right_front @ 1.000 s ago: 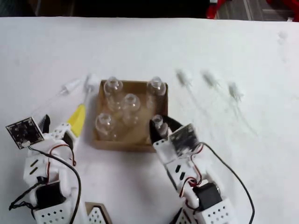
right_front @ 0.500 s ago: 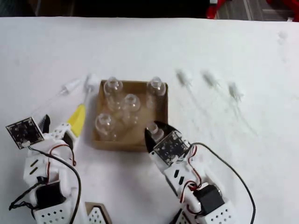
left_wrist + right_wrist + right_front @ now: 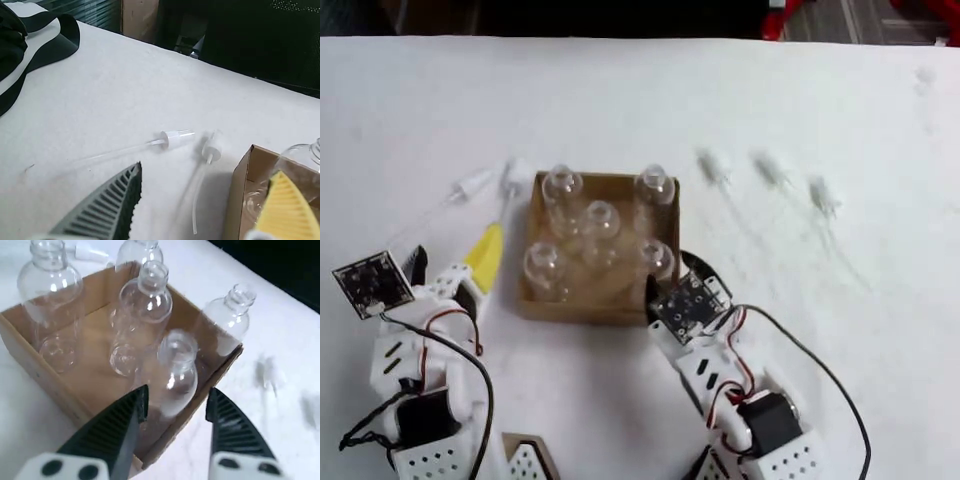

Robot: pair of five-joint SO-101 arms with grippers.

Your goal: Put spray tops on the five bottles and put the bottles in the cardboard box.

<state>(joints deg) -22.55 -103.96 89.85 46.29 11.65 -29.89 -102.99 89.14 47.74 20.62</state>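
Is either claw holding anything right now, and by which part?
Nothing is held. The left gripper is empty; the right gripper has its jaws open either side of a bottle in the box, gap showing.

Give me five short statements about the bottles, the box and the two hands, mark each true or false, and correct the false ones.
1. Five bottles stand in the cardboard box. True.
2. Every bottle wears a spray top. False: all the necks are bare.
3. Three spray tops lie on the table on the right arm's side of the box. True.
4. The left hand grips a spray top. False: it is open and empty.
5. The right hand is shut. False: its fingers stand open on either side of one of the bottles.
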